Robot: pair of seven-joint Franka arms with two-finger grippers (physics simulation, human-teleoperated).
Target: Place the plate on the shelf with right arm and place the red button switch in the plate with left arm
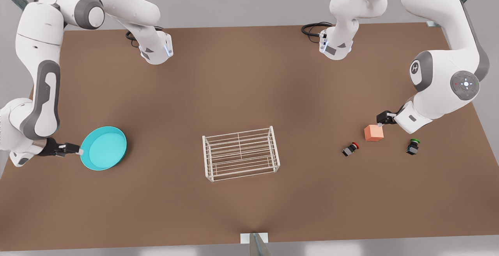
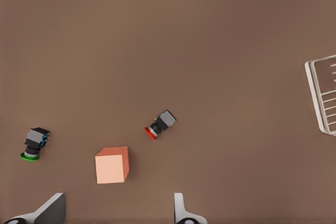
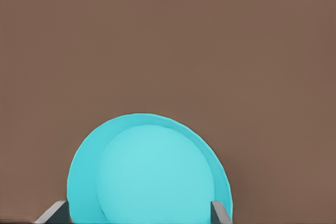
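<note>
Brown tabletop point(image 1: 241, 92) filled most of the front view, with grey floor around its edges. Nearest the camera, just below the front view's centre, stood the shelf point(image 1: 241, 153), its white bars bare. At the front view's lower left lay the plate point(image 1: 103, 148), turquoise and flat on the table. My right gripper point(image 1: 78, 149) sat at the plate's left rim; in the right wrist view its fingers point(image 3: 52, 212) stood wide apart on either side of the dish, and I could not tell whether they touched it. At the front view's right, the red button switch point(image 1: 351, 149) lay on its side, just beside an orange cube point(image 1: 374, 133), with a green button switch point(image 1: 413, 146) farther right. My left gripper point(image 1: 380, 122) hung over the cube's upper edge, spread open and holding nothing.
</note>
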